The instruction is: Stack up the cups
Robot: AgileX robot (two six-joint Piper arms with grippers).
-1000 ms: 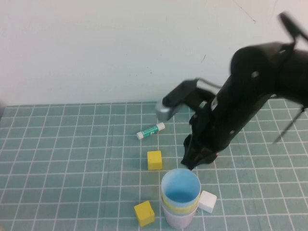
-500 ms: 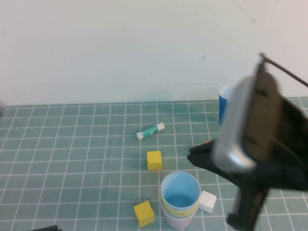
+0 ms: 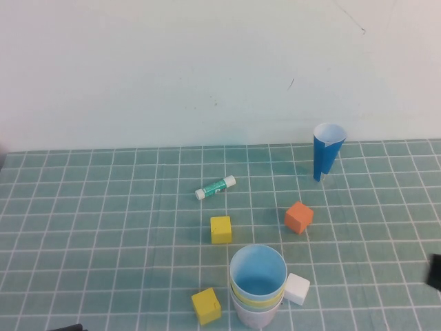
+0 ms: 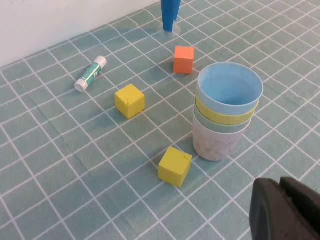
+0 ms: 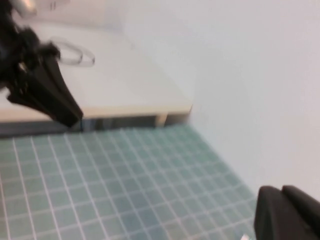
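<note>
Stacked plastic cups, light blue on top, stand near-centre on the green gridded mat; left gripper closed near-left, right gripper closed near-right, both empty.

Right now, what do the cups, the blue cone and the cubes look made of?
Cups: likely thin plastic; smooth matte pastel walls, thin even rims, nested tightly.
Cone: probably paper or card; blue outside, white inside, a visible overlap seam at the rim.
Cubes: unclear, painted wood or foam; flat matte faces, crisp edges.
Left pincer is shut near the stack; right pincer is shut, away from the cups.
</note>
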